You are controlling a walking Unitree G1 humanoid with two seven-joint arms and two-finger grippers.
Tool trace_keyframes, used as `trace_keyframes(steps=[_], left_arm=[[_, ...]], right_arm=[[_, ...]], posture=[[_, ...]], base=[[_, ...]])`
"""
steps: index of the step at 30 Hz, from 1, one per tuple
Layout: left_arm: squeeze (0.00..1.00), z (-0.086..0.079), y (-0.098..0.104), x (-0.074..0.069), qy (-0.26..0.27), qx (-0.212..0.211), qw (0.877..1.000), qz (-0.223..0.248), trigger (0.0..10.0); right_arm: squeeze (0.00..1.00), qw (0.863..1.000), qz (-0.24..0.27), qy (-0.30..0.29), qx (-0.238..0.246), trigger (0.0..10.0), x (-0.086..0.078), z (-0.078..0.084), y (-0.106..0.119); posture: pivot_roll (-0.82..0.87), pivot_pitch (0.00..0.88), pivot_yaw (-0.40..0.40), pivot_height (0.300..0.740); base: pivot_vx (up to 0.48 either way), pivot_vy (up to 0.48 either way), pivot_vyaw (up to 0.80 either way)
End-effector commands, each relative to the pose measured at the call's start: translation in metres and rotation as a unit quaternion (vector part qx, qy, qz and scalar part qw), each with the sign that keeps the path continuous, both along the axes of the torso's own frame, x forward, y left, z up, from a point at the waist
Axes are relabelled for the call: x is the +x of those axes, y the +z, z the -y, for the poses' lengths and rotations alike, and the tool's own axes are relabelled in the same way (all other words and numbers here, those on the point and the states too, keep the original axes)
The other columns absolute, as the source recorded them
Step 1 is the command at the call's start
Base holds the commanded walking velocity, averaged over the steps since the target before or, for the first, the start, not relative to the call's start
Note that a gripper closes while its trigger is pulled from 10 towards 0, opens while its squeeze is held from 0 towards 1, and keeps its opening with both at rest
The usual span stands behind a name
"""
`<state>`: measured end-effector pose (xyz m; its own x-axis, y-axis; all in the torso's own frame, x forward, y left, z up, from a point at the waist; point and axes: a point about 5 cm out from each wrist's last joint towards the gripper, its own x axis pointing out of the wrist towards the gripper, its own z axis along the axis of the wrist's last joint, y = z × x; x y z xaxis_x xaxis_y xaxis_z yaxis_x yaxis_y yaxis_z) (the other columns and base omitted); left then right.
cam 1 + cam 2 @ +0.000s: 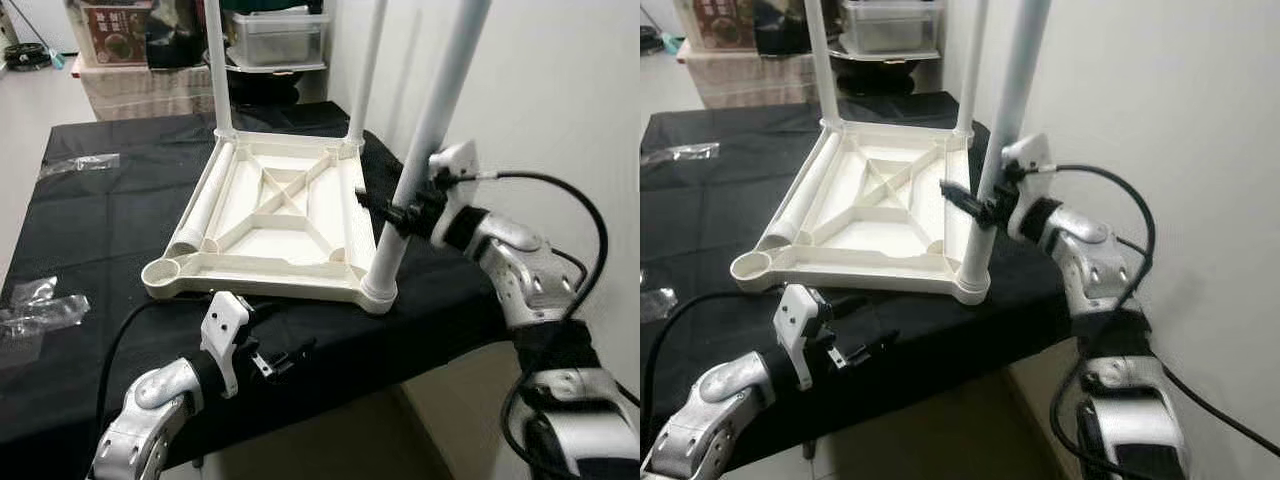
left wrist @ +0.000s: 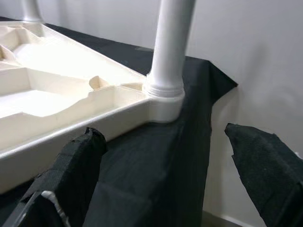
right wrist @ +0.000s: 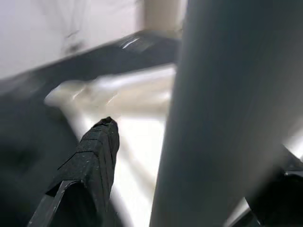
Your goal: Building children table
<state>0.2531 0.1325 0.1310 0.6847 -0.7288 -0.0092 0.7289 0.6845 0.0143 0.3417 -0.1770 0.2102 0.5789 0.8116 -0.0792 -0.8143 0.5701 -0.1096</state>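
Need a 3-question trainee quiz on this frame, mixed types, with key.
1. True or false: the right gripper is open around an upright white leg.
2. How many legs stand upright in the upturned tabletop? A) two B) three C) four
3. Fill in: the left gripper hovers open, holding ____.

Key: 1 true; 2 B; 3 nothing. A fourth leg lies inside the tabletop, with one corner socket empty.

The three upright legs [image 1: 430,140] are cut off by the top edge, so their upper ends cannot be seen. The right wrist view is blurred; the tabletop [image 3: 118,94] there is smeared. The strips of clear tape are cut by the left edge
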Motion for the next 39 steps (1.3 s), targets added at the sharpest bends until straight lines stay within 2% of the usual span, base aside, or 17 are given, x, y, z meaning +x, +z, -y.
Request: trace_keyframes(steps=[1, 3, 4, 6, 8, 11, 18, 20, 23, 26, 29, 30, 32, 36, 37, 38, 39], left_arm=[[0.00, 0.001, -0.003, -0.002, -0.002, 0.003, 1.000, -0.004, 10.0], [0.00, 0.001, -0.004, -0.002, -0.002, 0.004, 1.000, -0.005, 10.0], [0.00, 0.000, -0.003, -0.002, -0.002, 0.004, 1.000, -0.005, 10.0], [0.00, 0.000, -0.003, -0.002, -0.002, 0.004, 1.000, -0.004, 10.0], [0.00, 0.001, -0.002, 0.000, -0.004, 0.006, 1.000, -0.003, 10.0], [0.00, 0.001, -0.002, 0.001, -0.005, 0.006, 1.000, -0.002, 10.0], [0.00, 0.003, -0.003, 0.000, -0.006, 0.004, 1.000, -0.003, 10.0], [0.00, 0.002, -0.003, -0.001, -0.004, 0.004, 1.000, -0.004, 10.0], [0.00, 0.001, -0.004, -0.002, -0.001, 0.003, 1.000, -0.004, 10.0], [0.00, 0.001, -0.005, -0.002, 0.000, 0.003, 1.000, -0.005, 10.0], [0.00, 0.002, -0.005, -0.002, -0.001, 0.004, 1.000, -0.006, 10.0], [0.00, 0.002, -0.005, -0.002, -0.001, 0.004, 1.000, -0.006, 10.0], [0.00, 0.002, -0.005, -0.001, 0.000, 0.005, 1.000, -0.005, 10.0], [0.00, 0.002, -0.003, 0.001, 0.001, 0.004, 1.000, -0.003, 10.0], [0.00, 0.002, -0.003, 0.001, 0.001, 0.004, 1.000, -0.003, 10.0], [0.00, 0.002, -0.004, 0.001, 0.001, 0.005, 1.000, -0.003, 10.0], [0.00, 0.002, -0.004, 0.001, 0.000, 0.005, 1.000, -0.003, 10.0]], right_arm=[[0.00, 0.996, -0.031, 0.085, -0.015, 4.4, -0.013, -0.015, -0.015], [0.00, 0.995, -0.036, 0.090, -0.020, 3.5, -0.015, -0.016, -0.021], [0.00, 0.996, -0.040, 0.076, -0.014, 0.0, -0.013, -0.017, -0.026], [0.00, 0.997, -0.042, 0.063, -0.008, 0.0, -0.011, -0.017, -0.028], [0.00, 0.998, -0.034, -0.053, 0.025, 0.0, 0.009, -0.014, -0.024], [0.00, 0.990, -0.032, -0.120, 0.059, 0.0, 0.020, -0.014, -0.021], [0.00, 0.984, -0.050, -0.142, 0.095, 0.0, 0.011, -0.028, -0.028], [0.00, 0.959, -0.093, -0.248, 0.104, 0.0, 0.017, -0.022, -0.040], [0.00, 0.931, -0.122, -0.317, 0.132, 0.0, 0.011, -0.027, -0.049], [0.00, 0.927, -0.111, -0.334, 0.128, 0.0, 0.004, -0.034, -0.051], [0.00, 0.889, -0.106, -0.444, 0.042, 0.0, 0.000, -0.025, -0.063], [0.00, 0.889, -0.106, -0.444, 0.042, 0.0, 0.000, -0.025, -0.063], [0.00, 0.847, -0.106, -0.520, -0.017, 0.0, -0.007, -0.015, -0.067], [0.00, 0.837, -0.092, -0.539, -0.019, 0.1, -0.013, -0.024, -0.055], [0.00, 0.841, -0.093, -0.532, -0.011, 4.7, -0.013, -0.030, -0.053], [0.00, 0.841, -0.098, -0.532, -0.006, 4.7, -0.013, -0.034, -0.052], [0.00, 0.848, -0.099, -0.520, 0.002, 10.0, -0.013, -0.039, -0.050]], posture=[[0.07, 0.000, -0.116, 0.740], [0.07, 0.000, -0.112, 0.740], [0.07, 0.000, -0.109, 0.740], [0.07, 0.000, -0.107, 0.740], [0.06, 0.000, -0.100, 0.740], [0.06, 0.000, -0.099, 0.740], [0.06, 0.000, -0.100, 0.740], [0.06, 0.000, -0.106, 0.740], [0.06, 0.000, -0.105, 0.740], [0.06, 0.000, -0.102, 0.740], [0.05, 0.000, -0.099, 0.740], [0.05, 0.000, -0.099, 0.740], [0.05, 0.000, -0.098, 0.740], [0.05, 0.000, -0.096, 0.740], [0.05, 0.000, -0.096, 0.740], [0.05, 0.000, -0.096, 0.740], [0.05, 0.000, -0.096, 0.740]], base=[[0.000, 0.000, 0.00], [0.000, 0.000, 0.00], [0.000, 0.000, 0.00], [0.000, 0.000, 0.00], [0.000, 0.000, 0.00], [0.000, 0.000, 0.00], [0.000, 0.000, 0.00], [0.000, 0.000, 0.00], [0.000, 0.000, 0.00], [0.000, 0.000, 0.00], [0.000, 0.000, 0.00], [0.000, 0.000, 0.00], [0.000, 0.000, 0.00], [0.000, 0.000, 0.00], [0.000, 0.000, 0.00], [0.000, 0.000, 0.00], [0.000, 0.000, 0.00]])
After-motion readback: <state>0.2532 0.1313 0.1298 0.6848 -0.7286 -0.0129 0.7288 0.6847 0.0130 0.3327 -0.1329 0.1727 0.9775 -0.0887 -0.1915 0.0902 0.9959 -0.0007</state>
